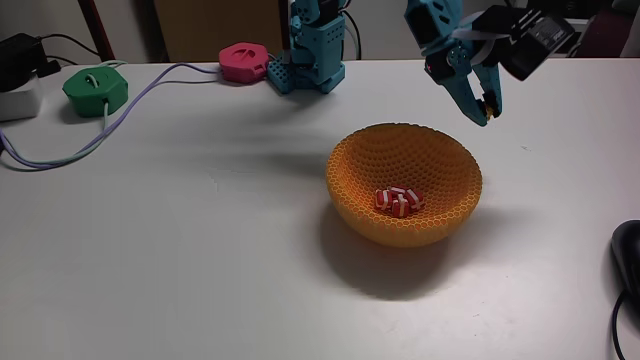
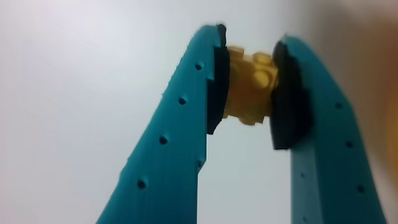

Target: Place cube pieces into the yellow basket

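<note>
The yellow basket point(image 1: 404, 170), a mesh-walled bowl, stands right of the table's middle in the fixed view. Several red cube pieces with white bands point(image 1: 397, 200) lie at its bottom. My teal gripper point(image 1: 487, 112) hangs above and just behind the basket's right rim, fingers pointing down. In the wrist view the gripper point(image 2: 250, 81) is shut on a yellow cube piece point(image 2: 250, 84), pinched between the two black pads point(image 2: 216, 87), with the white table behind it. The orange blur at the right edge of that view is the basket point(image 2: 379, 93).
A green hexagonal puck point(image 1: 96, 90) with a lilac cable sits at the back left, a pink puck point(image 1: 244, 62) beside the arm's teal base point(image 1: 312, 62). A black object point(image 1: 628, 250) lies at the right edge. Bare white table spreads left and in front of the basket.
</note>
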Action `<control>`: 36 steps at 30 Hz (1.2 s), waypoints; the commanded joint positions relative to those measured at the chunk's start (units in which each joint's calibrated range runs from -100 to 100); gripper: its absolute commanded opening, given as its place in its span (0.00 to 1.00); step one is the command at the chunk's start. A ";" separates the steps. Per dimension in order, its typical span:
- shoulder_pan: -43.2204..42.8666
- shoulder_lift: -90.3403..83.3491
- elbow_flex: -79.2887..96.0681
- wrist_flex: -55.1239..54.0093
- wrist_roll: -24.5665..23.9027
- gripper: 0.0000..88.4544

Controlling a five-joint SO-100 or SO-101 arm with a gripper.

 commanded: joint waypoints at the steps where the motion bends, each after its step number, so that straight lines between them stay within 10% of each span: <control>1: 7.39 -4.18 -20.12 24.90 3.76 0.00; 5: 18.02 -2.28 -25.80 27.42 11.38 0.01; 8: 22.49 -1.34 -23.10 23.94 15.73 0.41; 16: 31.62 -3.89 -17.13 20.29 25.79 0.57; 20: 37.03 -9.76 -11.74 19.34 30.77 0.42; 23: 42.81 -17.91 -2.30 14.30 36.73 0.00; 36: 56.04 -49.16 37.56 8.91 53.97 0.00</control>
